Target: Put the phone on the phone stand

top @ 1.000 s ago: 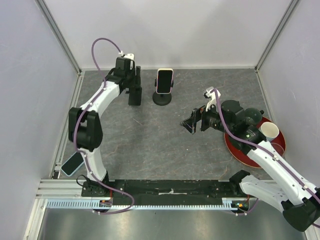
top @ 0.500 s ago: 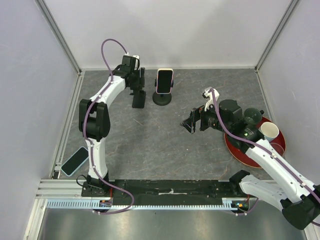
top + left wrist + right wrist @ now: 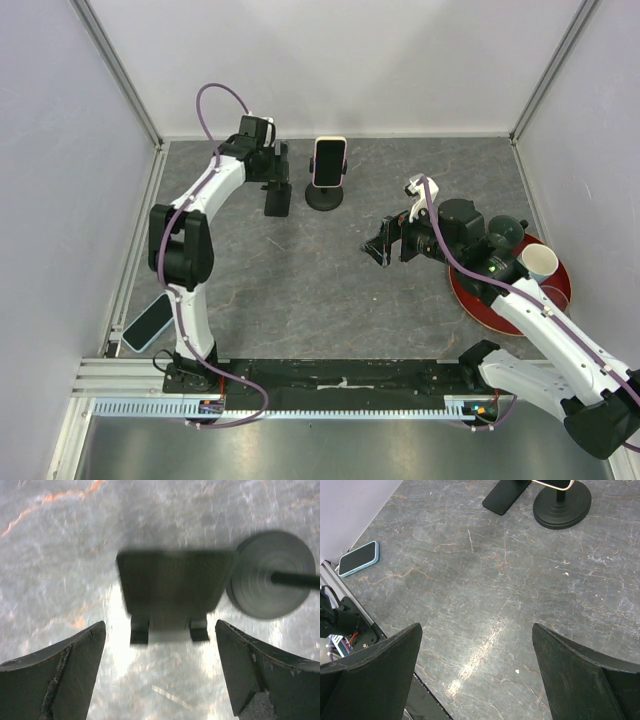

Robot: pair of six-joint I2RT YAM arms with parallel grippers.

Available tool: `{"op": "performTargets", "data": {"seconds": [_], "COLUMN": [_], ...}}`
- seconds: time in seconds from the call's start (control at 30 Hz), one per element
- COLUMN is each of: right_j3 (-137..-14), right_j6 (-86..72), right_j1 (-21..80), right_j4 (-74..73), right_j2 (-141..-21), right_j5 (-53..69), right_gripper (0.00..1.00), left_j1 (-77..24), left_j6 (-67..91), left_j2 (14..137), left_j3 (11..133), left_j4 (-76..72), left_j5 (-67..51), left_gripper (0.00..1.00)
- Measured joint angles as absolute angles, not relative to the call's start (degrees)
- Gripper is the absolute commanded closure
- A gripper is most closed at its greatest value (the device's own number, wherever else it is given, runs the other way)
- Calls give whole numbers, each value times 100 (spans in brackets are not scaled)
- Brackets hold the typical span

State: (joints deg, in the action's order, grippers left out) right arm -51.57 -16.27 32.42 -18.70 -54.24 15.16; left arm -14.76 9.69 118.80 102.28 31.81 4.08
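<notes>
Since a second before, the left gripper [image 3: 160, 630] had come closer to the phone stand [image 3: 324, 196] and its jaws had spread wider. It pointed down just left of the stand, above a dark blurred slab [image 3: 172, 592], with the left arm [image 3: 205, 190] stretched far forward. The phone [image 3: 328, 160] lay flat on the table at the front left. The right gripper [image 3: 378, 248] hung right of the stand, with jaws wide apart and holding nothing.

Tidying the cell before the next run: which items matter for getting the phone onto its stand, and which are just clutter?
Job: blue-cased phone; black slab stand; round-base stand, already holding a cream phone.
Clutter: red plate; white cup; dark cup.
</notes>
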Motion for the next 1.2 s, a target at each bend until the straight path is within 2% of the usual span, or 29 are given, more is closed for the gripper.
{"op": "performTargets", "data": {"seconds": [0.13, 0.27, 0.43, 0.5, 0.67, 0.83, 1.0, 1.03, 1.1, 1.2], "right_j3": [-5157, -5157, -5157, -5157, -5157, -5157, -5157, -5157, -5157, -5157], "right_j6": [-1625, -1632, -1721, -1763, -1896, -2001, -2086, -2095, -2119, -2128], "right_j1": [3242, 3242, 3242, 3242, 3242, 3242, 3242, 3242, 3242, 3242], "right_j4": [-1872, -1874, -1868, -1861, -1846, -1772, -1750, -1745, -1743, -1743], "right_j2": [-5417, -5417, -5481, -5570, -5754, -5787, -5782, -5780, -5769, -5708], "right_j5": [1516, 1511, 1503, 1546, 1785, 2012, 2196, 2215, 2246, 2259], "right_gripper": [2, 2, 2, 2, 2, 2, 2, 2, 2, 2], "left_j1": [-1406, -1092, -32, 528, 1538, 2283, 3135, 3310, 3656, 4056], "left_j6": [1063, 1264, 1745, 1907, 2228, 2816, 3651, 3785, 3979, 4222], "left_j2": [10753, 9122, 6879, 6182, 5433, 5380, 5870, 6029, 6311, 6694], "left_j3": [9244, 8200, 6641, 6042, 5118, 4775, 4748, 4724, 4617, 4471], "left_j4": [3249, 3256, 3177, 3330, 3868, 4327, 4497, 4480, 4407, 4303], "left_j5": [436, 469, 600, 742, 1017, 1146, 1529, 1553, 1603, 1640], "left_gripper": [2, 7, 7, 2, 0, 3, 15, 23, 33, 55]}}
